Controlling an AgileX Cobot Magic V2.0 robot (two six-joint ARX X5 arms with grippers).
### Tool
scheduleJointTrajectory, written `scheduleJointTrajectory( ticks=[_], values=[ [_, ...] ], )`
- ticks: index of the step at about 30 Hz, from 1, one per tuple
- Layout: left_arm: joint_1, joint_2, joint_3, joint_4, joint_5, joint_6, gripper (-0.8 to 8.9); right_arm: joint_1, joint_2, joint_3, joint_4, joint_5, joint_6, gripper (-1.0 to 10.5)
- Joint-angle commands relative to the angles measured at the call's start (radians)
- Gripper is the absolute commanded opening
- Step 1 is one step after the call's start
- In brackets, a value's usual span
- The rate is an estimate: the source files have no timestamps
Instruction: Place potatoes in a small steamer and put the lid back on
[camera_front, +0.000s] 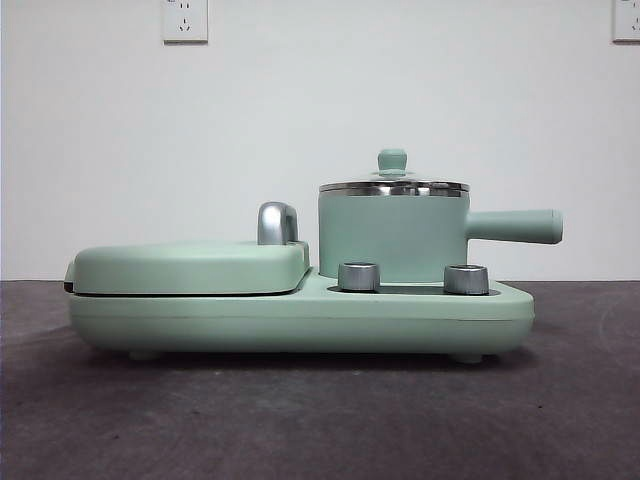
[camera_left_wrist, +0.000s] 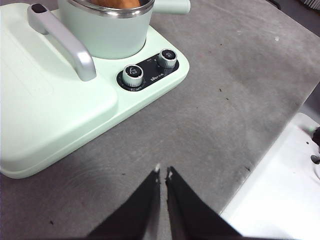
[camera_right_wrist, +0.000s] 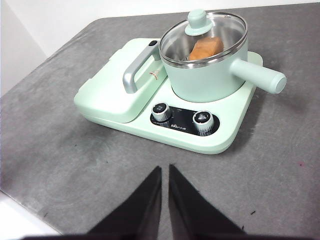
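With the lid sitting flat on the small steamer, the potato shows through the clear glass, lying inside the pot. That steamer stands on the mint-green cooker base, next to the flat grill cover with its curved metal handle, and 2 ribbed steel knobs sit on the base just in front of the pot. Both the left gripper and right gripper hang over bare grey desk clear of the cooker, jaws pressed nearly together, holding nothing. Plenty of open felt-like surface all around; the desk edge is close beside the left gripper.
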Motion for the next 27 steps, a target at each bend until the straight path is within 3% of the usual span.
scheduleJointTrajectory(
  ticks=[1, 13, 19, 23, 27],
  values=[
    [-0.007, 0.005, 0.010, 0.007, 0.006, -0.006, 0.21, 0.005, -0.001, 0.003, 0.011, 0.001, -0.012, 0.2],
    [0.029, -0.045, -0.018, 0.046, 0.006, -0.001, 0.18, 0.005, -0.001, 0.003, 0.011, 0.001, -0.012, 0.2],
    [0.203, -0.156, -0.257, 0.364, 0.006, -0.018, 0.20, 0.005, -0.001, 0.003, 0.011, 0.001, -0.012, 0.2],
    [0.358, -0.286, -0.494, 0.630, 0.005, -0.080, 0.20, 0.005, -0.001, 0.003, 0.011, 0.001, -0.012, 0.2],
    [0.475, -0.421, -0.647, 0.655, -0.001, -0.080, 0.20, 0.005, -0.001, 0.003, 0.011, 0.001, -0.012, 0.2]
  ],
)
